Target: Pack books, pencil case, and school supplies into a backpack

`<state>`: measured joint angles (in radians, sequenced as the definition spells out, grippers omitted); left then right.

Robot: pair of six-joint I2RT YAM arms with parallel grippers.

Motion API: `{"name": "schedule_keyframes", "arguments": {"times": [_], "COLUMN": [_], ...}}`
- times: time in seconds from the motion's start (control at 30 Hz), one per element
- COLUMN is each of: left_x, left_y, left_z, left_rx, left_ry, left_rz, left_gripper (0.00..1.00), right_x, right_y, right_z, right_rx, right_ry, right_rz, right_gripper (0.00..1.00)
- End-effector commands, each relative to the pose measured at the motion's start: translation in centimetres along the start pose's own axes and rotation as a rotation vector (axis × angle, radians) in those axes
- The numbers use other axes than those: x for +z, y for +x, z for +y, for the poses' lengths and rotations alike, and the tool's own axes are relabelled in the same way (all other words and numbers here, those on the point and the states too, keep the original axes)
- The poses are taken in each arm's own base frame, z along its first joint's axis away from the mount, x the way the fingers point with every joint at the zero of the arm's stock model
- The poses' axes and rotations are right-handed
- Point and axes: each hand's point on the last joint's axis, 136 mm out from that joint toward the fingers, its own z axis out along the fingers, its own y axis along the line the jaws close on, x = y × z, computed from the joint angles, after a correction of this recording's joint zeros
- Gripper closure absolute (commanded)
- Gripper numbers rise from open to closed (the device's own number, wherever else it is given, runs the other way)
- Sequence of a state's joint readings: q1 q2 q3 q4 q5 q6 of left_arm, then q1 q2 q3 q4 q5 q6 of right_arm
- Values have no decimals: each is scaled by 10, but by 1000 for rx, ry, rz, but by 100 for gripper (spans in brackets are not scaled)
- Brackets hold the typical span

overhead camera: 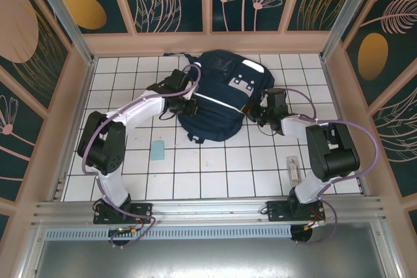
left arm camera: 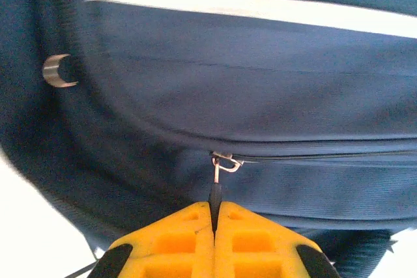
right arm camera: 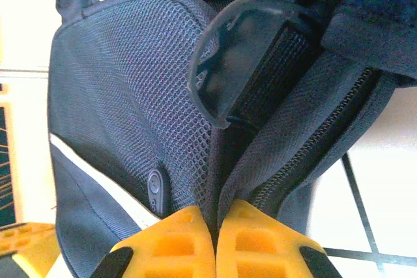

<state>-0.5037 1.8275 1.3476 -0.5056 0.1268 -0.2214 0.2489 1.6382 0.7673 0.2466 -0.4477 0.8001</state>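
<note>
While the large navy-blue fabric backpack point(overhead camera: 218, 99) lies at the far middle of the white tiled bench point(overhead camera: 215, 180), zip seemingly closed, the left pincer point(left arm camera: 214, 216) is shut on its small metal zip pull point(left arm camera: 217, 175) and the right pincer point(right arm camera: 215, 222) is clamped on the bag's right-side fabric edge. The step in hand looks like unzipping: the left should draw the pull along the track while the right braces, before the small light-blue flat rectangle point(overhead camera: 157, 151) and whitish oblong piece point(overhead camera: 294, 168) nearer go in.
</note>
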Motion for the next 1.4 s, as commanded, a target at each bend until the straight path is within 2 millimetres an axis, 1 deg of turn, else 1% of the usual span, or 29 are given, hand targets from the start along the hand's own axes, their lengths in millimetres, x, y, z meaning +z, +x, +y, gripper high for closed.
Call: {"name": "schedule_keyframes", "arguments": {"times": [0.0, 0.07, 0.13, 0.2, 0.23, 0.33, 0.37, 0.4, 0.43, 0.47, 0.5, 0.53, 0.57, 0.6, 0.67, 0.77, 0.8, 0.87, 0.93, 1.0, 1.07, 1.13, 1.2, 1.3, 1.33, 1.37], "left_x": [-10, -10, -11, -18, -22, -32, -33, -34, -34, -34, -33, -33, -32, -31, -33, -35, -34, -33, -31, -32, -34, -37, -41, -41, -41, -41], "left_y": [8, 9, 10, 10, 9, 9, 10, 9, 6, 3, -4, -10, -18, -26, -44, -67, -72, -76, -74, -69, -63, -57, -52, -43, -40, -36], "left_z": [34, 28, 11, -16, -27, -69, -85, -98, -107, -115, -121, -125, -129, -132, -144, -159, -162, -167, -170, -170, -170, -170, -172, -171, -171, -172], "left_rx": [-21, -37, -48, -53, -49, 8, 17, 17, 7, -6, -23, -31, -38, -45, -43, -31, -23, -11, -5, -4, -1, 0, 5, 10, 11, 17], "left_ry": [-163, -126, -32, 104, 145, 249, 293, 336, 370, 404, 432, 451, 467, 479, 523, 585, 593, 609, 620, 625, 633, 642, 649, 647, 648, 662], "left_rz": [0, 1, 8, 2, -6, -13, -10, -11, -16, -22, -41, -58, -79, -100, -133, -171, -176, -173, -167, -165, -163, -161, -166, -154, -149, -137], "left_gripper": [100, 100, 100, 100, 100, 100, 100, 100, 100, 100, 100, 100, 100, 100, 100, 100, 100, 100, 100, 100, 100, 100, 100, 100, 100, 100], "right_x": [-12, -11, -6, 0, 4, 17, 21, 23, 22, 19, 13, 7, -3, -12, -32, -56, -62, -68, -69, -64, -54, -39, -21, 2, 8, 13], "right_y": [-35, -46, -60, -78, -86, -114, -122, -128, -133, -137, -139, -140, -139, -136, -126, -103, -93, -75, -58, -45, -34, -30, -28, -30, -31, -32], "right_z": [16, 15, 15, 16, 16, 19, 22, 24, 28, 34, 40, 43, 48, 52, 58, 65, 67, 67, 67, 70, 74, 74, 73, 73, 70, 69], "right_rx": [-128, -152, -180, -210, -219, -228, -223, -215, -212, -212, -208, -204, -204, -201, -201, -191, -183, -153, -121, -83, -52, -32, -12, 23, 34, 39], "right_ry": [10, 24, 41, 73, 84, 116, 120, 126, 126, 123, 119, 119, 114, 111, 100, 75, 59, 29, -7, -55, -101, -118, -132, -164, -164, -165], "right_rz": [-82, -88, -94, -118, -128, -153, -156, -158, -162, -175, -188, -199, -212, -219, -230, -213, -199, -175, -159, -136, -104, -83, -54, -33, -31, -30], "right_gripper": [100, 100, 100, 100, 100, 100, 95, 84, 74, 61, 53, 48, 42, 40, 37, 36, 36, 36, 36, 36, 36, 36, 36, 37, 39, 52]}}
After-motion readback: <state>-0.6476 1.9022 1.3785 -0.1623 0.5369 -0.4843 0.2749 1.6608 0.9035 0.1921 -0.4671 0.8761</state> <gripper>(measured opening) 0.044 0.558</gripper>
